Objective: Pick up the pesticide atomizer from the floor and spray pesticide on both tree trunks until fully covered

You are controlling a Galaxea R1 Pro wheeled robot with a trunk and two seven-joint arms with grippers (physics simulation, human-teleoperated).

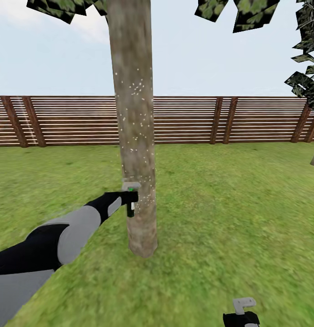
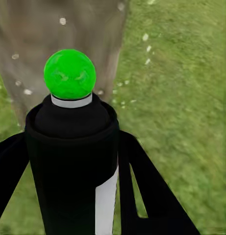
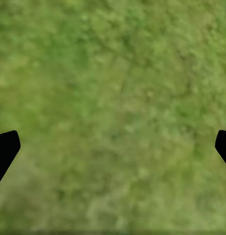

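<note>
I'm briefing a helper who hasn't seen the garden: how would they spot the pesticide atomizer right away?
Find the thick grey-brown tree trunk standing on the lawn before the slatted fence. Low beside it, the left gripper holds the atomizer: a small black bottle with a white stripe and bright green round cap.

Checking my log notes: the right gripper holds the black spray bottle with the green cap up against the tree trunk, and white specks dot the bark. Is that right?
One thing is wrong: it is the left gripper that holds the spray bottle, as the head view shows. The right gripper hangs open over the grass. The rest stands: the green cap is near the tree trunk, whose bark carries white specks.
</note>
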